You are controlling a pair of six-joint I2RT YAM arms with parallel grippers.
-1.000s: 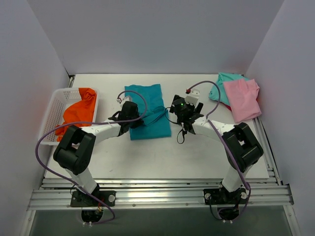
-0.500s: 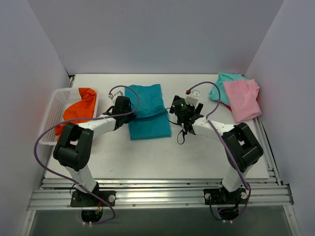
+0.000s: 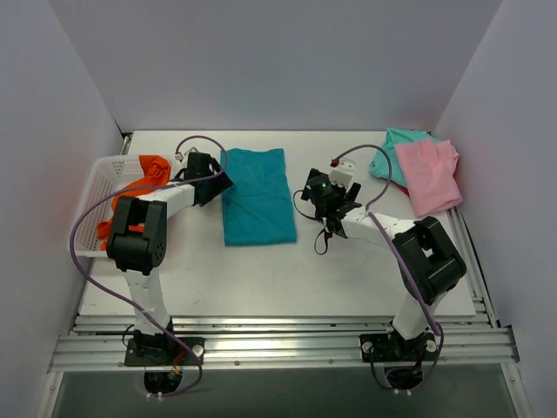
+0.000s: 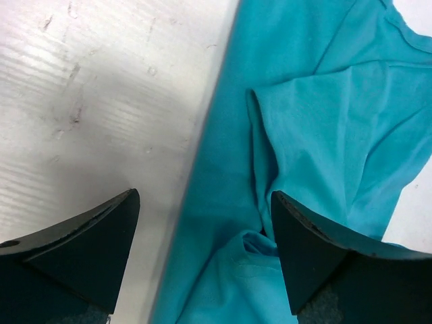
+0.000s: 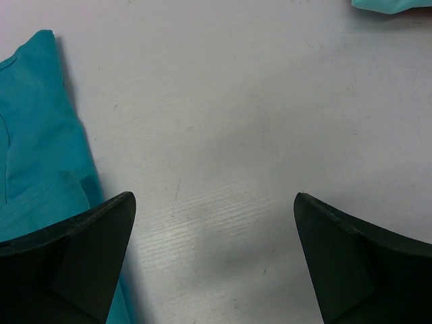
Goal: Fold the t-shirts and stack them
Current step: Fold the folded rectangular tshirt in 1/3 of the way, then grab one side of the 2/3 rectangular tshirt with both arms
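Note:
The teal-blue t-shirt [image 3: 258, 197] lies folded into a narrow rectangle on the table's middle. My left gripper [image 3: 219, 181] sits at its upper left edge. In the left wrist view its jaws [image 4: 206, 256] stand open over the shirt's creased edge [image 4: 317, 121], gripping nothing. My right gripper [image 3: 318, 193] hovers open just right of the shirt, above bare table [image 5: 223, 135], the shirt's hem [image 5: 34, 142] at its left. A pink t-shirt [image 3: 431, 174] rests on a mint-green one [image 3: 399, 144] at the back right. The orange t-shirt [image 3: 144, 183] lies in the basket.
A white lattice basket [image 3: 94, 202] stands at the left edge of the table. White walls close in the left, back and right sides. Purple cables loop off both wrists.
My left gripper drew the teal cloth leftward and back, then opened and let it go. The shirt now lies flatter. The right arm has stayed put.

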